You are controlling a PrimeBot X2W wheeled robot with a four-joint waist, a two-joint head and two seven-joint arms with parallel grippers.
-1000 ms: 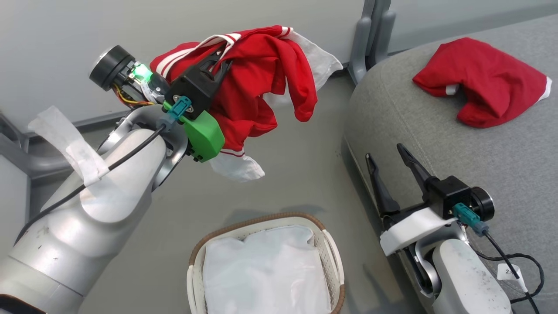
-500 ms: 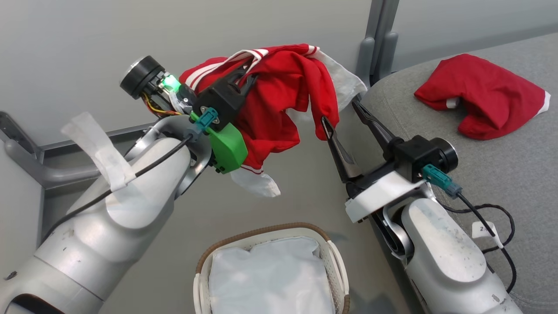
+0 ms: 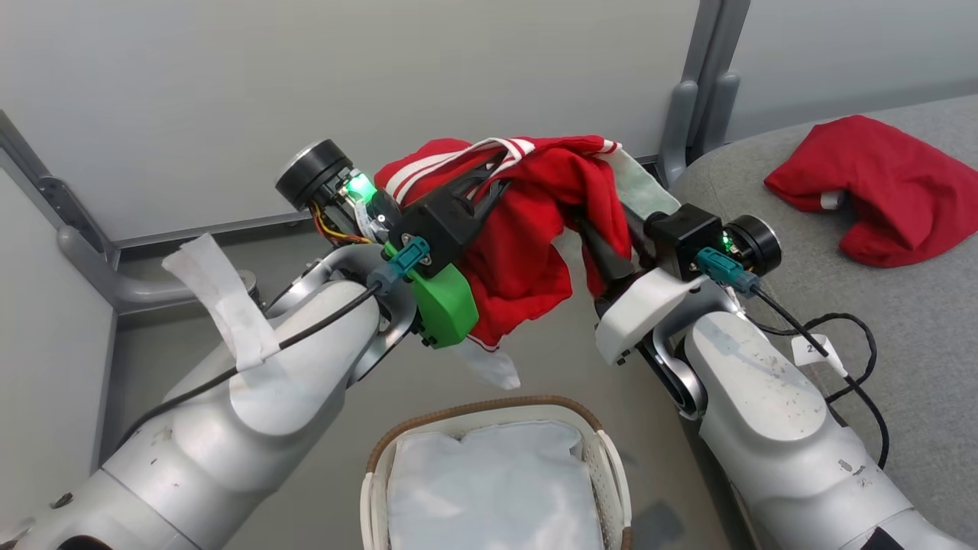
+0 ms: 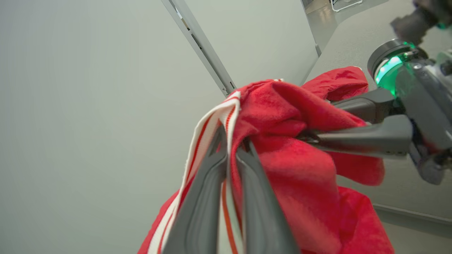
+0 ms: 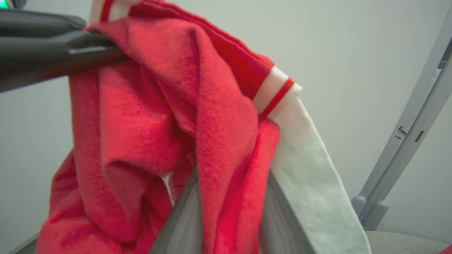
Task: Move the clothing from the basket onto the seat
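A red garment with white stripes [image 3: 527, 252] hangs in the air above the floor, between both arms. My left gripper [image 3: 500, 172] is shut on its striped edge, and the left wrist view shows the fingers [image 4: 208, 197] pinching that band. My right gripper [image 3: 603, 221] has come in from the right, its fingers [image 5: 183, 218] closing on a red fold, tips buried in the cloth. Plain red shorts [image 3: 879, 191] lie on the grey seat [image 3: 917, 321] at the right. The basket [image 3: 458, 412] stands below on the floor and holds a white lining sheet [image 3: 489, 489].
A grey wall panel with metal posts [image 3: 699, 99] runs behind the arms. The seat's rounded corner lies just right of my right arm, whose black cable [image 3: 848, 359] hangs over it. Bare floor lies between the basket and the wall.
The camera has shifted. My right gripper rose from beside the seat to the hanging garment and is closing on a fold. The left gripper kept its hold.
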